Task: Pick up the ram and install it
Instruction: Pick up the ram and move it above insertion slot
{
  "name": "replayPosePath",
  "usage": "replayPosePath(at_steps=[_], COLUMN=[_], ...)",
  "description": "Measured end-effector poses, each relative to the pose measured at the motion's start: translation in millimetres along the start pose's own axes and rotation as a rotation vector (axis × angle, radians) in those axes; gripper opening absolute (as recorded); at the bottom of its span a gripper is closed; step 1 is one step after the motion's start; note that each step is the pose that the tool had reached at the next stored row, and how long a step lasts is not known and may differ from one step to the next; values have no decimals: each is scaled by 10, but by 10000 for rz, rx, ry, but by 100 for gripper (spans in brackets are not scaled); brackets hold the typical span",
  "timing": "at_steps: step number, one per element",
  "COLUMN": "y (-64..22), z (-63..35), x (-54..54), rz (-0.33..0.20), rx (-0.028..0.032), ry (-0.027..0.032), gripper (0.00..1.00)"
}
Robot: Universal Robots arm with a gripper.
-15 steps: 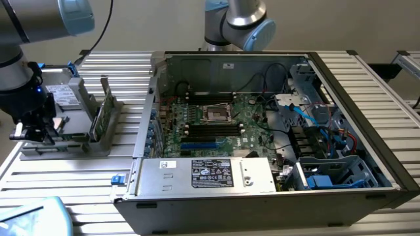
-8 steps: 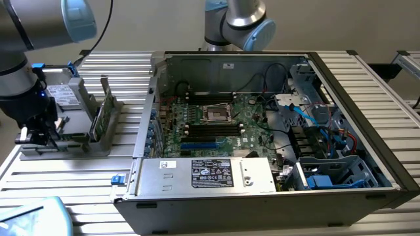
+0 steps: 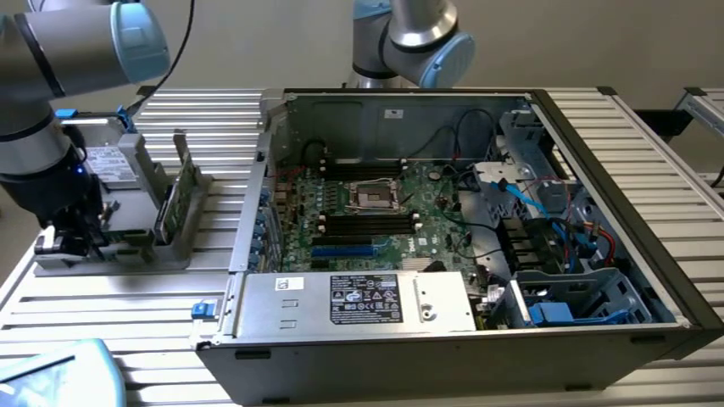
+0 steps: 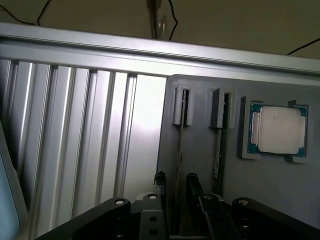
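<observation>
Underneath everything, a ribbed aluminium counter (image 3: 114, 322). On it, toward the exterior view's right, a large black-and-grey computer tower case (image 3: 453, 365), laid on its side with the panel off, presumably to turn the green motherboard (image 3: 391, 208) and its black memory slots (image 3: 368, 222) upward for access from above. Toward the exterior view's left, a grey-and-blue jointed robot arm (image 3: 68, 42), bent down over a grey moulded parts holder (image 4: 200, 87). In that holder, a boxy grey drive with blue tabs (image 3: 119, 165), parked upright to one side. Next in size, the black two-fingered end effector (image 4: 176, 184): partly open, gripping nothing, one fingertip to each side of a thin top edge in the wrist view, apparently that of the ram (image 3: 168, 212), a long, thin, flat green circuit-board stick. Contact not readable. Seated on its long edge between slotted end posts, likely to leave both flat faces free for a pinch. A second similar stick (image 4: 218, 150) in the neighbouring slot. Smallest, a square silver processor chip (image 4: 278, 130), flat in its own recess just beside those slots. Pick-up judged not yet made.
</observation>
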State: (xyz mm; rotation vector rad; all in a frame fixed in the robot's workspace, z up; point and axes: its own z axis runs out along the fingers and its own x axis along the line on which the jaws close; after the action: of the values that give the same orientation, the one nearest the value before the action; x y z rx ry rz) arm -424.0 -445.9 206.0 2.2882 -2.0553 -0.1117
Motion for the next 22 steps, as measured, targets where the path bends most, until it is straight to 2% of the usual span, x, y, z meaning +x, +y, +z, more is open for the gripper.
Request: replayPosePath(at_steps=[9,15,16,17,18,19,22], y=[3,4,4,4,4,4,4], z=[128,137,137,137,137,137,137], x=[-16,-18,-18,-18,-18,-18,-18], rz=[-189,-192,-191,-192,-191,-191,-191], rx=[102,111,111,111,111,111,111], ry=[29,31,30,30,29,30,30], gripper=[31,31,29,22,22,16,14])
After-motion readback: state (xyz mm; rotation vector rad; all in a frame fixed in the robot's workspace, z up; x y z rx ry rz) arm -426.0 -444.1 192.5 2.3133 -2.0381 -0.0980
